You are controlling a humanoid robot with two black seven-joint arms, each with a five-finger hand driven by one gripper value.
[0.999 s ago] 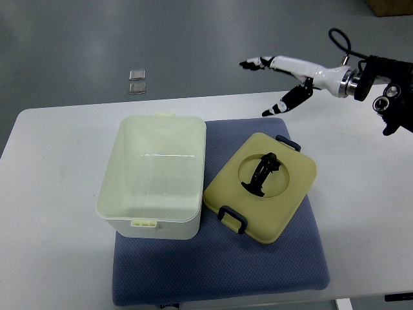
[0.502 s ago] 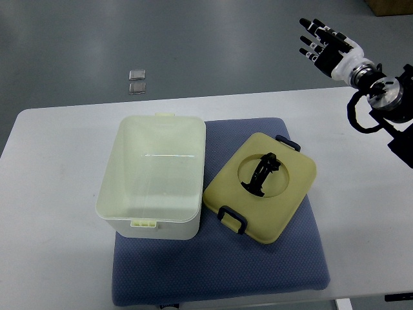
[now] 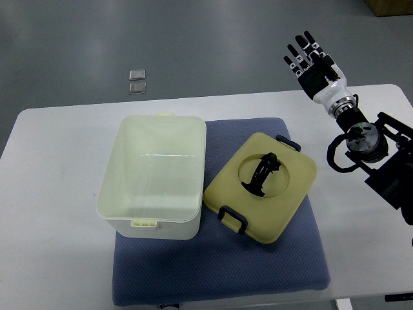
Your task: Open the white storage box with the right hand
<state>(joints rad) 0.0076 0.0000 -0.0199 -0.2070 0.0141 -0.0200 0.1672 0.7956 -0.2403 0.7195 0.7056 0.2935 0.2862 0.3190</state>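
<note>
The white storage box point(image 3: 155, 174) stands open and empty on the left part of a blue mat point(image 3: 219, 258). Its pale yellow lid point(image 3: 261, 186), with a black handle in a round recess and dark clips, lies flat on the mat to the right of the box. My right hand point(image 3: 310, 61) is raised beyond the table's far edge, up and right of the lid, fingers spread and holding nothing. Its arm point(image 3: 371, 152) comes in from the right edge. The left arm does not show.
The white table point(image 3: 51, 194) carries the mat. Two small clear squares point(image 3: 137, 81) lie on the grey floor beyond the table's far edge. A brown box corner point(image 3: 390, 6) shows at the top right.
The right hand has turned from pointing left to fingers pointing up and away, and has risen and moved left over the last half second. Box and lid have not moved.
</note>
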